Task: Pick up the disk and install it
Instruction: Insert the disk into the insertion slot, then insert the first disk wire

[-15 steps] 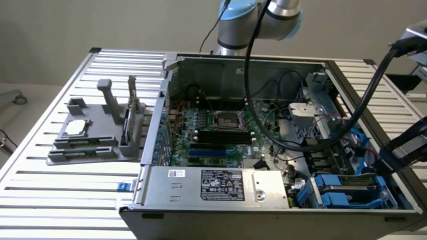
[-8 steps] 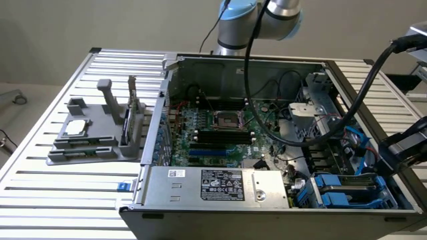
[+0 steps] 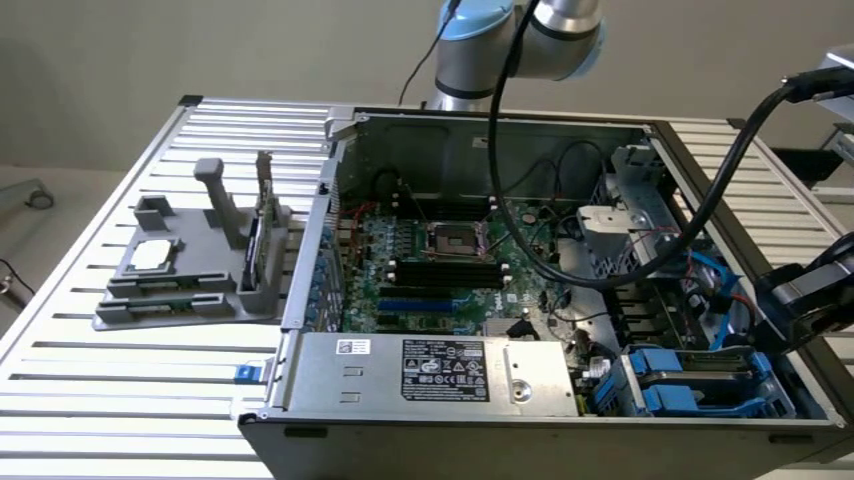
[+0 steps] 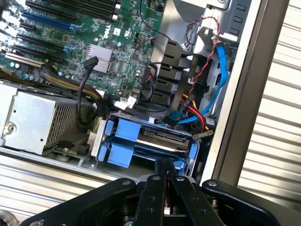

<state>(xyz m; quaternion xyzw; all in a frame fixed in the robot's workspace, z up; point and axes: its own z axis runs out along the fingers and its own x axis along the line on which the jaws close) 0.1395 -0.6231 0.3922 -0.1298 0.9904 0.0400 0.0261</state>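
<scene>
The disk (image 4: 162,137) stands on edge in the drive bay at the corner of the open computer case, its silver edge showing between blue carrier tabs (image 4: 123,141). In the exterior view the same blue carrier (image 3: 701,378) sits at the case's near corner on that view's right. My gripper (image 4: 164,170) hovers just outside that bay, fingers pressed together and holding nothing. Its tips point at the carrier's front edge with a small gap between them. The arm's black end part (image 3: 811,292) hangs over the case's wall on the exterior view's right.
Motherboard (image 3: 427,250) and silver power supply (image 3: 427,370) fill the case. Black arm cables (image 3: 534,200) loop over it. Red and blue wires (image 4: 207,84) run beside the bay. On the exterior view's left, a grey fixture (image 3: 200,290) holds a small silver chip (image 3: 154,255) and an upright dark card (image 3: 254,245).
</scene>
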